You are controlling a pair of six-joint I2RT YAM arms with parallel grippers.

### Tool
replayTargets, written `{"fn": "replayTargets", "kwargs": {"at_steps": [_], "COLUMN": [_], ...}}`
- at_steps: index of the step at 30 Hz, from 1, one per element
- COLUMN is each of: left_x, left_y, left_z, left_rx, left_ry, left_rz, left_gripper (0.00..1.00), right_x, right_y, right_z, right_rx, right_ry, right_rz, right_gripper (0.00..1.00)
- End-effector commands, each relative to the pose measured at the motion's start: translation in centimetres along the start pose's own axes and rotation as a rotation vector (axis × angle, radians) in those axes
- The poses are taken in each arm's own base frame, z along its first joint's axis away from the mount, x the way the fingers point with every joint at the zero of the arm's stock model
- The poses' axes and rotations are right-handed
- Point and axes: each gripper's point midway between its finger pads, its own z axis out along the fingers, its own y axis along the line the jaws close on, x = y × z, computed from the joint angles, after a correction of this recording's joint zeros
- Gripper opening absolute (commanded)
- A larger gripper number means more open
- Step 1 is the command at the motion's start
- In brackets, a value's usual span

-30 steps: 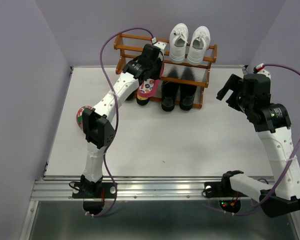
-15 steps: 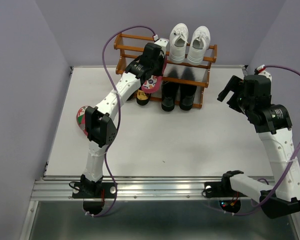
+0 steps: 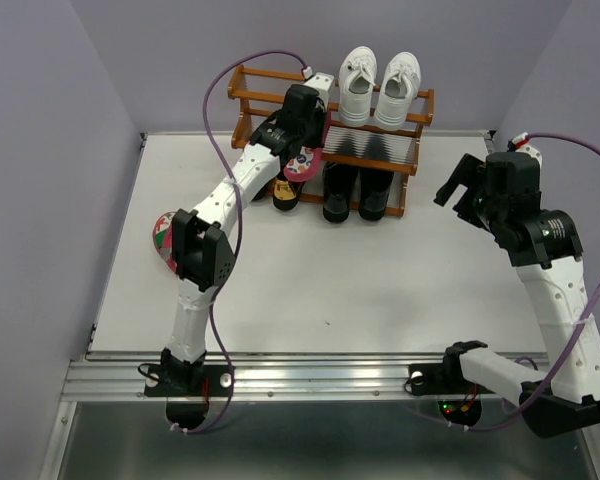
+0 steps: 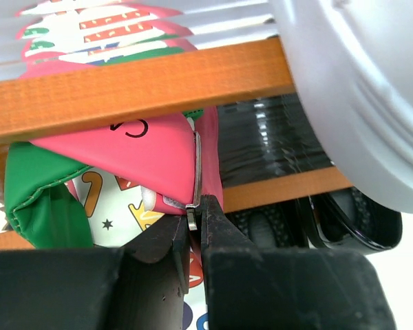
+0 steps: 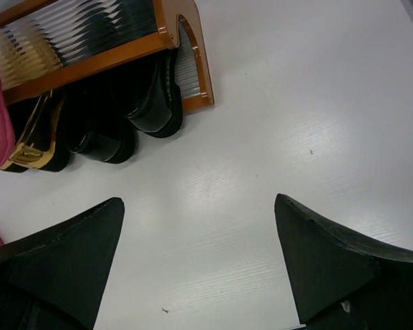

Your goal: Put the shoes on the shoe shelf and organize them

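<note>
My left gripper (image 3: 302,140) is shut on a pink flip-flop (image 3: 302,165), (image 4: 134,148) and holds it at the front rail of the shoe shelf (image 3: 270,100), below the top tier. In the left wrist view my left gripper (image 4: 194,220) pinches the flip-flop's edge. The white sneakers (image 3: 378,86) stand on the top tier at the right. The black boots (image 3: 356,192), (image 5: 127,103) stand on the bottom tier. A gold loafer (image 3: 285,193), (image 5: 34,141) sits left of them. The other flip-flop (image 3: 162,235) lies on the table by the left arm. My right gripper (image 3: 460,185), (image 5: 199,258) is open and empty above the table.
The white table (image 3: 380,280) runs from the shelf to the metal rail at the near edge (image 3: 310,375). Purple walls (image 3: 40,150) close in on the left, back and right. A purple cable (image 3: 220,90) loops above the left arm.
My left gripper has moved the pink flip-flop slightly towards the shelf. The right arm has barely moved.
</note>
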Motion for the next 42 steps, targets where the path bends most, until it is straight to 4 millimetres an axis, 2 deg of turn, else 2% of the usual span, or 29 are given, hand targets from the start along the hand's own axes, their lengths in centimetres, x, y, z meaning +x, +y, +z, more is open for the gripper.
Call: {"fn": "replayTargets", "kwargs": {"at_steps": [1,15,22,26,33,42], "left_x": [-7.1,-6.2,-7.0,-7.7,-8.7,-7.1], "left_y": [0.3,1.1,0.9,-0.4,-0.9,-0.1], "left_z": [-1.6,1.4,1.2,0.8,1.0,3.4], "left_rx": [0.014,-0.02,-0.011,0.061,0.099,0.077], "left_ry": [-0.218,-0.232,-0.266,-0.288,-0.32,-0.289], "left_rz": [0.002,-0.013,-0.013,0.012,0.067,0.032], "left_gripper": [0.0,0.0,0.0,0.0,0.0,0.0], "right_x": [-0.5,-0.3,-0.3,-0.2,-0.3,-0.1], "right_y": [0.0,-0.1,0.0,-0.1,0.0,0.3], "right_z": [-0.2,0.0,-0.1,0.0,0.0,0.3], "right_rx": [0.001,0.003,0.0,0.005,0.003,-0.006], "right_ry": [-0.024,-0.017,-0.014,-0.013,-0.013,0.0], "right_rz": [0.018,0.021,0.023,0.02,0.019,0.015], "right_gripper": [0.96,0.96,0.95,0.95,0.95,0.95]}}
